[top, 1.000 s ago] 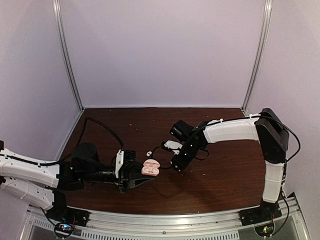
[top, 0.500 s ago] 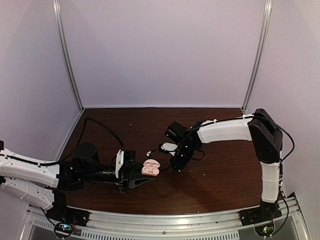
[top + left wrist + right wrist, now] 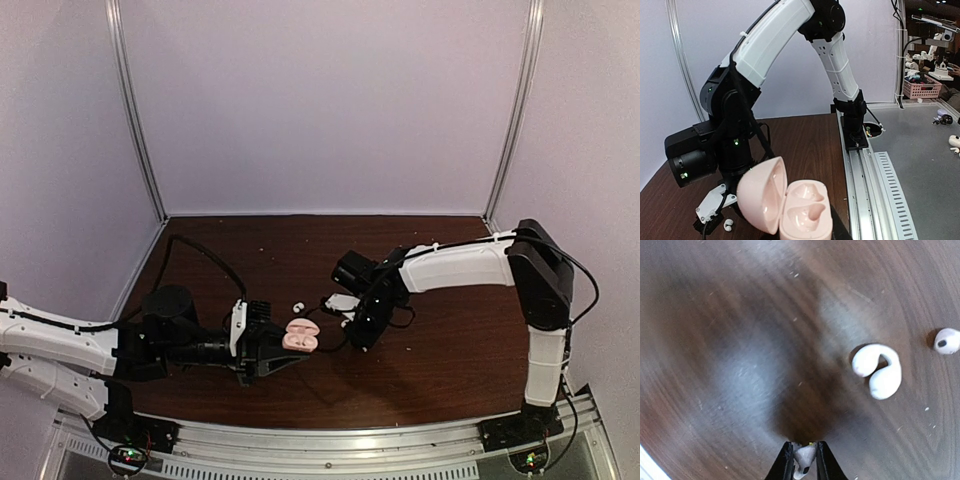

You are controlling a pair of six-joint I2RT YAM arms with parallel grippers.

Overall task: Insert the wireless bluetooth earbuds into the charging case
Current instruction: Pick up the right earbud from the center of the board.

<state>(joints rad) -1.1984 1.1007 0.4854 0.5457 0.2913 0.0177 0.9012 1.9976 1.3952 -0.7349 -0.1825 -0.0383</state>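
The pink charging case [image 3: 301, 335] is held above the table with my left gripper [image 3: 278, 350] shut on its base. Its lid stands open and both wells [image 3: 807, 207] are empty. My right gripper [image 3: 802, 447] points down at the table just right of the case, also seen from above [image 3: 357, 338]. It is shut on one tiny white earbud [image 3: 805, 458] with a dark spot. A second small round white earbud [image 3: 946, 341] with a dark dot lies on the wood off to the side.
A curled white piece [image 3: 877, 371] lies on the brown table [image 3: 430, 350] between the held earbud and the loose one, and shows beside the case [image 3: 728, 225]. A metal rail [image 3: 330, 455] runs along the near edge. Pale walls [image 3: 320, 100] enclose the back and sides.
My right gripper's jaws have closed on the earbud, and its wrist has shifted slightly right and toward the near edge. The left arm and the case have stayed still.
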